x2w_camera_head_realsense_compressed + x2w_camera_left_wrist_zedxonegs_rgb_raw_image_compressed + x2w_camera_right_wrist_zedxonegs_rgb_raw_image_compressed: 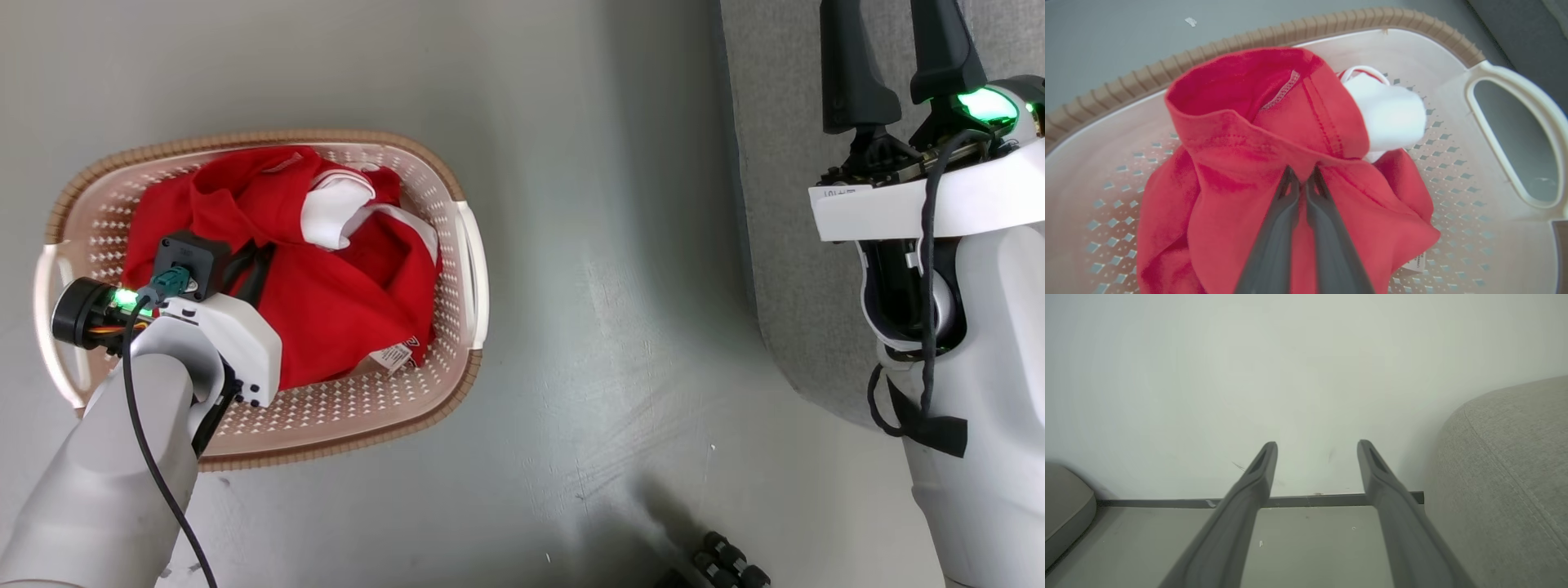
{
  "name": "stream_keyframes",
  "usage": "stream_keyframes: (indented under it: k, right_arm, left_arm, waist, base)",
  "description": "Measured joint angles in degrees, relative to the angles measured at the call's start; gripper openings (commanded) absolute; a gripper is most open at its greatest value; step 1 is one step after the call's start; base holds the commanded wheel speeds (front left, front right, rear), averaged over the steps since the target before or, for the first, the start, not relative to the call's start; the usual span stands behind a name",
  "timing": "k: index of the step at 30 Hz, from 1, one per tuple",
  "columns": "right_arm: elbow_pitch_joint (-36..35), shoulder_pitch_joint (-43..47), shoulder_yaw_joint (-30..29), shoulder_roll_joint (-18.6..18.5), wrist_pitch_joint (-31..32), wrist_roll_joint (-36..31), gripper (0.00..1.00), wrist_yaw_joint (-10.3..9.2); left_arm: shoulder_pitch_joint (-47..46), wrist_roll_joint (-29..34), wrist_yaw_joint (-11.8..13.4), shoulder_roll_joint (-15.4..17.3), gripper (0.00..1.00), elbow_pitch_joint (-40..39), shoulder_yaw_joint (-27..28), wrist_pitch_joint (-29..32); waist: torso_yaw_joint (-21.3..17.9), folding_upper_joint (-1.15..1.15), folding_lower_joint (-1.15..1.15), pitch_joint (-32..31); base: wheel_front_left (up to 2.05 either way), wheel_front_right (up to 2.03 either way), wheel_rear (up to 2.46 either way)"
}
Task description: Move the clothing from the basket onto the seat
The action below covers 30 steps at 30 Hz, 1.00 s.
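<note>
The clothing (335, 286) is a bright red heap with white trim and a small white label, lying in the basket (384, 408), a cream perforated tub with a brown rim, on the floor at the left. My left gripper (251, 273) reaches down into the heap. In the left wrist view my left gripper (1302, 171) is shut on a raised fold of the red clothing (1241, 163), inside the basket (1453, 220). My right gripper (894, 57) stands open and holds nothing, over the grey seat (784, 245) at the right. The right gripper (1316, 447) points at a pale wall, with the seat (1515, 477) beside it.
Grey floor (588, 286) lies between the basket and the seat. A dark ribbed part (727, 567) shows at the bottom edge. In the right wrist view a dark skirting strip (1310, 501) runs along the wall, and another grey cushion edge (1065, 506) sits low at the left.
</note>
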Motion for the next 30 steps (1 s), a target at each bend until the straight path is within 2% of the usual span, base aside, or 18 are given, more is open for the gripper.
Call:
stream_keyframes:
  k: [11,30]
  right_arm:
    - [1.92,2.32,-0.12,-0.02,0.0,-1.03,1.0,0.0]
    - [5.08,6.21,0.23,-0.05,0.01,-3.96,1.0,0.0]
  left_arm:
    - [2.57,-2.02,-0.03,-1.52,0.0,-2.57,-1.69,-2.04]
    - [7.78,-5.43,-0.03,-1.63,0.0,-9.66,-1.54,-3.56]
  waist:
    - [2.33,0.0,0.0,-5.48]
    - [5.39,0.0,0.0,-14.94]
  base:
    - [0.0,0.0,0.0]
    - [0.0,0.0,0.0]
